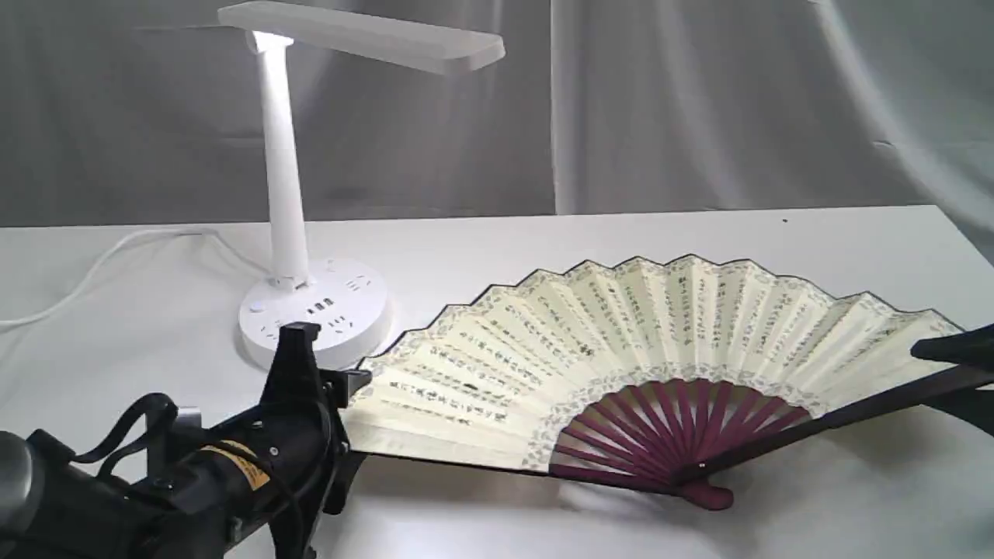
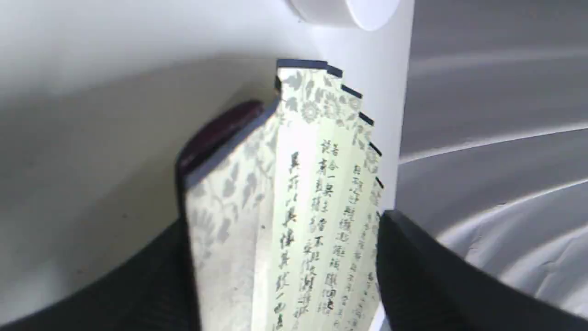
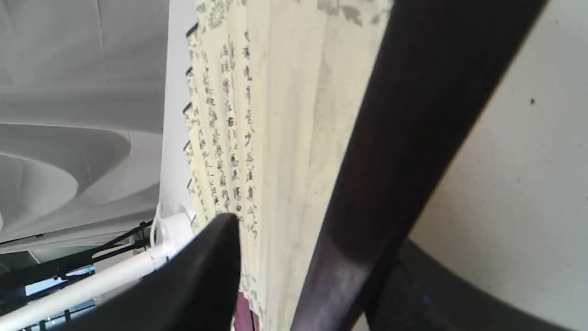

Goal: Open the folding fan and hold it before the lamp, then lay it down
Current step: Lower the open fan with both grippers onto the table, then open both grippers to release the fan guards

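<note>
- Fan [image 1: 621,334] spread fully, lying on table [image 1: 815,505], written face up, pivot toward the near edge.
- Lamp [image 1: 283,194] upright behind fan's left end, round base just beside the leaf's outer edge.
- Left gripper [image 2: 282,220] released: fingers [image 2: 436,276] wide apart on either side of fan's left guard and end pleats.
- Right gripper [image 1: 929,378] likewise parted, straddling the right guard at the picture's edge; hard to tell whether its lower finger touches the wood.

Black left arm [image 1: 194,473], yellow label [image 1: 241,462], looping black cables [image 1: 132,431], grey joint [image 1: 12,481], tapered black jaws
</note>
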`<state>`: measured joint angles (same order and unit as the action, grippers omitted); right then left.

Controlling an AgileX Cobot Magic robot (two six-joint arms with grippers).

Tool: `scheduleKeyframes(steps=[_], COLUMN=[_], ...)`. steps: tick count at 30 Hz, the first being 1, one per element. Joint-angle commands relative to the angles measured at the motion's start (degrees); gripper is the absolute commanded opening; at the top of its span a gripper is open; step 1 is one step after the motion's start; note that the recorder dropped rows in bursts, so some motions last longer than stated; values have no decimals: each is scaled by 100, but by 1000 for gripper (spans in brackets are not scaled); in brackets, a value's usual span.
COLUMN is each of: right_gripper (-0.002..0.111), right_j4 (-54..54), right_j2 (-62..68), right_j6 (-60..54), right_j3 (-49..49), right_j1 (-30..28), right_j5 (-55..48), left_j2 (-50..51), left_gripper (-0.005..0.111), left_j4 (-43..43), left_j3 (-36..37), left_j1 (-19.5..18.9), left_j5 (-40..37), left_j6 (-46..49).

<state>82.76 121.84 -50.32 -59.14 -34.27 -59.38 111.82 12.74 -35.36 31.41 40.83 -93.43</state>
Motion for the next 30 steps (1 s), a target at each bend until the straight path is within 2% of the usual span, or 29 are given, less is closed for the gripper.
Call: scheduleKeyframes(steps=[1, 4, 9, 12, 19, 24, 27, 30], right_gripper=[43, 43, 43, 43, 63, 72, 72, 72], right_j4=[-225, -281, 34, 465, 829, 759, 664, 368], right_j2=[-25, -25, -25, -25, -25, -25, -25, -25], right_j6=[-82, -66, -65, -65, -22, -21, -21, 411], right_j3=[7, 7, -4, -4, -4, -4, -4, -4], right_j1=[-50, -50, -50, -50, -50, -39, -27, 47], right_j5=[25, 25, 95, 81, 422, 512, 374, 383], left_j2=[-36, -36, -36, -59, -425, -780, -983, -1225], left_gripper=[55, 55, 55, 55, 55, 55, 55, 55], left_j4=[41, 41, -224, -562, -1819, -2696, -3137, -3167], left_j3=[-25, -25, -25, -25, -25, -25, -25, -25], left_j1=[-18, -18, -156, -359, -803, -1108, -1290, -1344], left_j5=[-150, -150, -139, -81, 277, -75, -427, -1096], left_j6=[350, 543, 1563, 1551, 1551, 1551, 1551, 1551])
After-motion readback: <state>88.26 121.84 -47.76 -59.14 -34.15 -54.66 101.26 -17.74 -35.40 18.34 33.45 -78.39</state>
